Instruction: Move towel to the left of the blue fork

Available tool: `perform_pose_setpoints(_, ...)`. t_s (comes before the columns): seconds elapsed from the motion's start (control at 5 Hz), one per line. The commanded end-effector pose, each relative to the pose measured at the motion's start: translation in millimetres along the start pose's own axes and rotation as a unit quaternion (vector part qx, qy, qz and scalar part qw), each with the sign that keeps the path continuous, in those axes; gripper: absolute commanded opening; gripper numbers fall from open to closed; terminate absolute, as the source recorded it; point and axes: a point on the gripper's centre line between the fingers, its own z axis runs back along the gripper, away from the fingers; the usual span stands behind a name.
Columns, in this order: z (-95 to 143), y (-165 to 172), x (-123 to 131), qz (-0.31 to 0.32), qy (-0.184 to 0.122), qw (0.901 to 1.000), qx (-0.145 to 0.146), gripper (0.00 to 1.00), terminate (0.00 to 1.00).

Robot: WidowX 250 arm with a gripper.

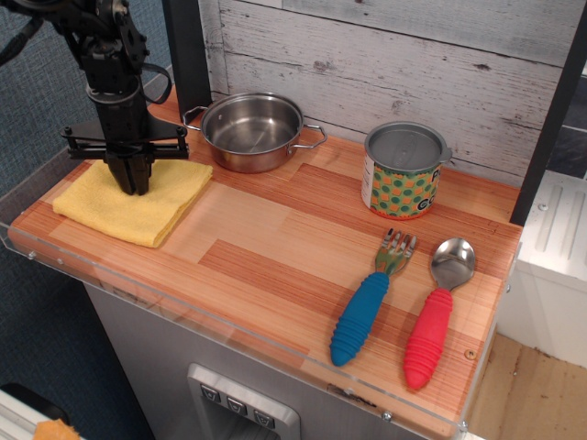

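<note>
The black gripper (135, 186) points straight down onto the towel (133, 200), its two fingers drawn together to a narrow tip pressed into the yellow terry near the cloth's far edge — whether any fabric is pinched between them cannot be told from this angle. A thin horizontal bar crosses the arm just above the fingers.

The towel lies folded flat at about nine o'clock on the wooden counter (275, 247), close to the left end and its clear acrylic rim. At roughly eleven o'clock, just beside the towel's far right corner, stands a steel pot (254, 131) with two loop handles, open and showing bare metal inside. Further round, at about one o'clock, sits a tin can (404, 170) with a grey lid and a green-and-orange dotted label, against the whitewashed plank wall.

The blue fork (369, 304) lies at about four o'clock, well apart from the towel — handle toward the front edge, patterned tines pointing at the can. Just beside it on the right rests a red-handled spoon (435, 316), laid parallel.
</note>
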Motion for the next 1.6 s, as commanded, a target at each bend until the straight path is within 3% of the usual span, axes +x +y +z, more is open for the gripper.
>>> perform_pose_setpoints(0.0,9.7,-9.5,-5.1,-0.009,-0.014,0.9997,-0.015,0.0,0.0)
perform_pose_setpoints(0.6,25.7,-59.2,-22.5,-0.034,-0.011,0.9987,-0.037,0.0,0.0)
perform_pose_setpoints(1.4,33.0,-100.3,-47.7,-0.043,-0.009,0.9985,-0.034,0.0,0.0)
